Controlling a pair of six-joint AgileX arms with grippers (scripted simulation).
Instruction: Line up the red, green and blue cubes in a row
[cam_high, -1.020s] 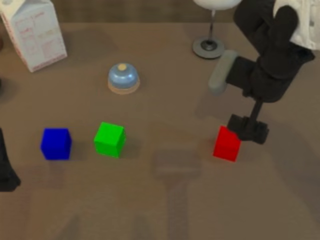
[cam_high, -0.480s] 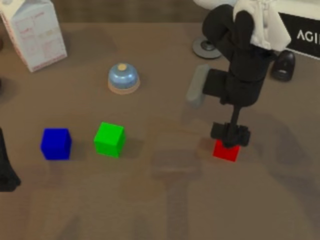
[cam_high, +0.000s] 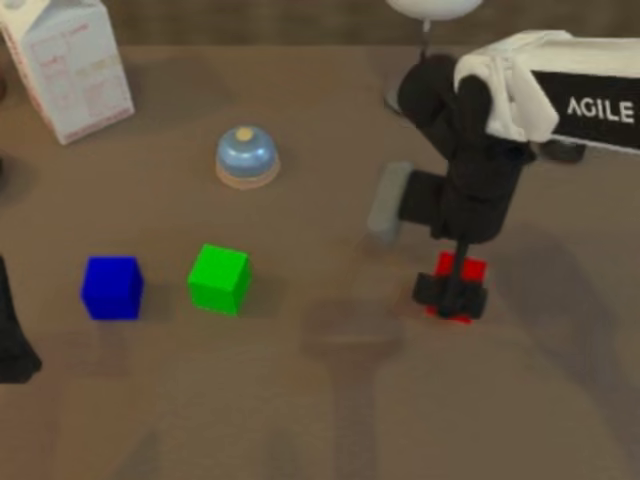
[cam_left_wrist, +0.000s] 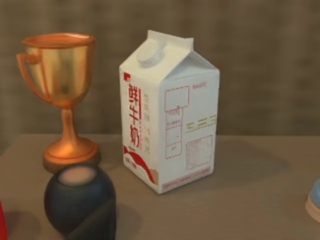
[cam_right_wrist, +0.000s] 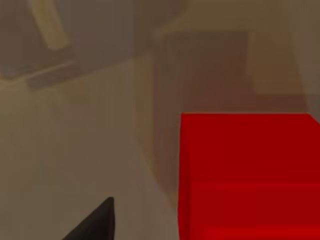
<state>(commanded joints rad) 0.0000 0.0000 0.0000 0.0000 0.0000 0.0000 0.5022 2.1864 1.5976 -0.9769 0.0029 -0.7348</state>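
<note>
**Right tool low over the red cube**

Far left of the working tool, the left tool (cam_high: 12, 340) sits parked at the tabletop (cam_high: 320, 420) edge. Nearer lie the deep blue solid cube (cam_high: 111, 287) and the bright green solid cube (cam_high: 219, 279), close neighbours. A light-blue-domed desk bell (cam_high: 247, 156) stands behind them, clear of the lane. Directly beneath the right tool (cam_high: 452, 294) rests the bright red solid cube (cam_high: 462, 270); whether its fingers have closed, I cannot tell. This cube looks rigid, light, smooth-faced: pinch opposite flat sides squarely.

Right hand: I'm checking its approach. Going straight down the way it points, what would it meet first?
Most likely the red cube: the right hand hangs directly over it, pointing down. How much gap remains is unclear.
</note>
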